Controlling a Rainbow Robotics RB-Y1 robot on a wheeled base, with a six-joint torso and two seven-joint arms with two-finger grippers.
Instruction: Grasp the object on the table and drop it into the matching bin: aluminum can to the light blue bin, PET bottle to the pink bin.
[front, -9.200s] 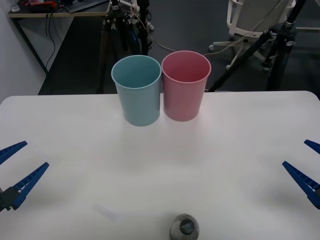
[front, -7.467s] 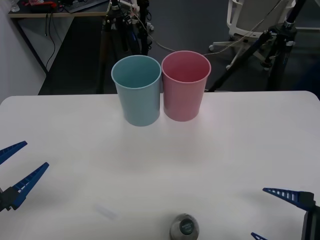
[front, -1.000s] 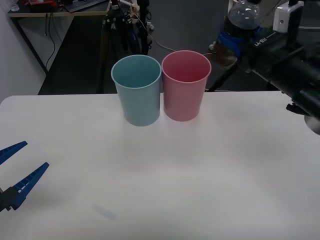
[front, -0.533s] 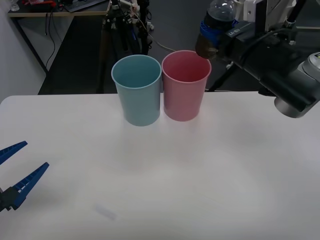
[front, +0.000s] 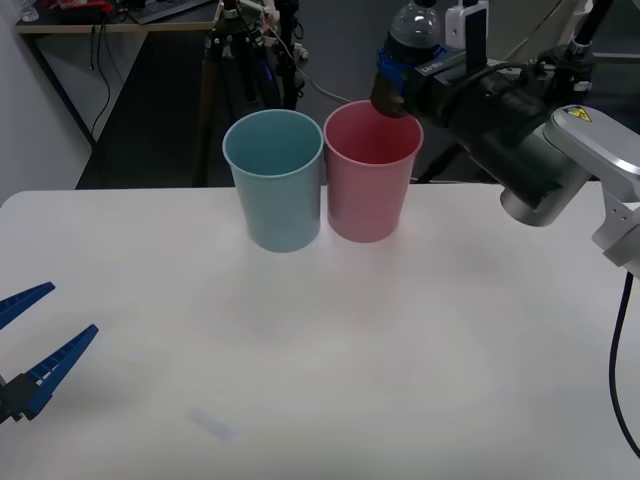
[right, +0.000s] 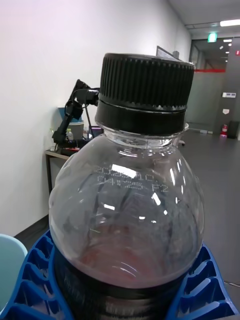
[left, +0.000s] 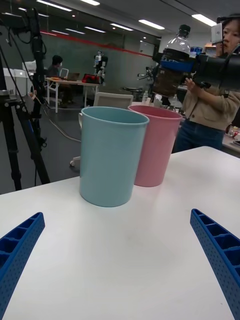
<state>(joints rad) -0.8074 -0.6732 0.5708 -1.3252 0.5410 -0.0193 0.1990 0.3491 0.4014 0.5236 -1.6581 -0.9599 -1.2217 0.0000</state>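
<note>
White matte tabletop (front: 330, 340) with rounded corners carries two bins; dim lab floor with tripods lies behind. One small clear plastic PET bottle (front: 405, 55) with a dark label and a round dark cap (right: 145, 92) is off the table, upright, raised just above the far right part of the pink bin's rim. Right gripper (front: 400, 75) clamps it: blue ribbed fingers (right: 35, 280) are closed against the bottle's body on both sides, below its clear shoulder. Bins, count two: one tall tapered pink plastic cup-shaped bin (front: 370, 175) and one same-shaped light blue bin (front: 275, 185), side by side at the table's far edge, rims touching or nearly so, blue on the robot's left. Nothing visible inside either, though their bottoms are out of sight. Left gripper (front: 30, 340) hovers low at the near left over the table, fingers (left: 220, 250) spread wide, holding nothing
</note>
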